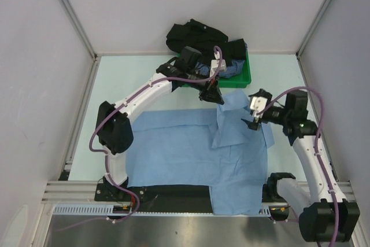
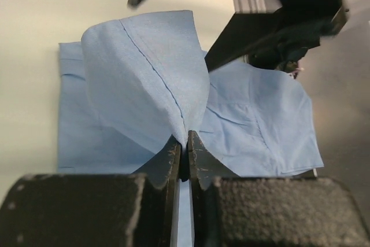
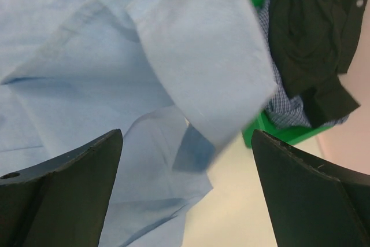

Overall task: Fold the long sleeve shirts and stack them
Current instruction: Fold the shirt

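The light blue long sleeve shirt (image 1: 185, 154) lies spread across the table. Its upper right part is lifted into a peak. My left gripper (image 1: 217, 98) is shut on that peak, and the left wrist view shows cloth (image 2: 144, 73) pinched between its near-closed fingertips (image 2: 186, 140). My right gripper (image 1: 252, 115) hovers just right of the lifted fold, open with a hanging flap of the blue shirt (image 3: 202, 56) between its fingers. The black shirt (image 1: 196, 36) and the dark-blue checked shirt (image 1: 231, 70) lie bunched in the tray.
The green plastic tray (image 1: 247, 78) stands at the back right, close behind the left gripper; its corner (image 3: 254, 128) shows in the right wrist view. Grey walls enclose the table on three sides. A metal rail (image 1: 173, 209) and black strip run along the near edge.
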Robot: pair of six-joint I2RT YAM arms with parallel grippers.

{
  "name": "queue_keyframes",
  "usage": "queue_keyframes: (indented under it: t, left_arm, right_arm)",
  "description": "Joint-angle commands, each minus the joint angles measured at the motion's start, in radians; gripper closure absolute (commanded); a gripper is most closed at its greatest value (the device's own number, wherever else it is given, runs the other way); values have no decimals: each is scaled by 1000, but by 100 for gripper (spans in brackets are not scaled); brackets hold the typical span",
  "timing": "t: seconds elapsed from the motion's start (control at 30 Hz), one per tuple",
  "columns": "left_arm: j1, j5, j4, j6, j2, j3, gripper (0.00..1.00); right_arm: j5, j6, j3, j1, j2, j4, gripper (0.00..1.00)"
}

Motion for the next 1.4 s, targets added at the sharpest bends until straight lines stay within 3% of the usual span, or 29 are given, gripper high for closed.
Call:
queue_keyframes:
  t: [0.0, 0.1, 0.2, 0.23, 0.3, 0.33, 0.37, 0.43, 0.47, 0.53, 0.57, 0.63, 0.7, 0.73, 0.8, 0.83, 0.97, 1.13, 1.37]
  left_arm:
    - [0, 101, 29, -36, -60, -16, 90]
    - [0, 113, 24, -42, -65, -30, 89]
    - [-5, 121, 23, -42, -68, -40, 89]
    - [-8, 121, 23, -42, -69, -44, 89]
    - [-9, 110, 20, -39, -80, -63, 87]
    - [-9, 96, 24, -37, -100, -73, 84]
    - [-9, 75, 40, -37, -114, -82, 72]
    - [-3, -23, 75, -52, -163, -141, 64]
    - [6, -103, 159, -72, -246, -178, 56]
    - [18, -356, 292, -171, -359, -389, 40]
    - [23, -423, 384, -187, -469, -471, 20]
    - [19, -562, 361, -177, -523, -618, 8]
    - [-4, -651, 362, -157, -612, -774, 5]
    - [-49, -733, 374, -139, -644, -824, 1]
    - [-128, -862, 444, -77, -748, -963, 1]
    - [-215, -963, 516, -60, -779, -1008, 1]
    - [-391, -1119, 748, 6, -855, -1169, 1]
    - [-532, -1257, 811, 37, -696, -1105, 0]
    - [-632, -1438, 828, -31, -537, -966, 1]
  right_arm:
    - [165, -93, -103, 121, -47, 313, 0]
    - [213, -78, -91, 163, -42, 351, 1]
    - [256, -73, -86, 197, -39, 397, 18]
    - [260, -73, -80, 197, -37, 403, 39]
    - [265, -47, -47, 198, -41, 394, 66]
    - [269, -32, -28, 197, -41, 385, 100]
    - [271, -14, -10, 195, -44, 344, 100]
    - [270, 25, 90, 192, -41, 255, 100]
    - [266, 55, 140, 189, -33, 135, 100]
    - [257, 149, 275, 189, -4, 10, 100]
    - [260, 186, 309, 194, 5, -102, 100]
    - [300, 320, 363, 203, 13, -153, 100]
    - [349, 420, 380, 229, 18, -204, 100]
    - [378, 457, 391, 237, 19, -222, 100]
    - [409, 580, 391, 247, 19, -236, 100]
    - [432, 617, 388, 247, 21, -236, 100]
    - [510, 824, 385, 244, 18, -201, 100]
    - [654, 971, 415, 241, 6, -172, 100]
    - [760, 1148, 428, 246, -59, -179, 100]
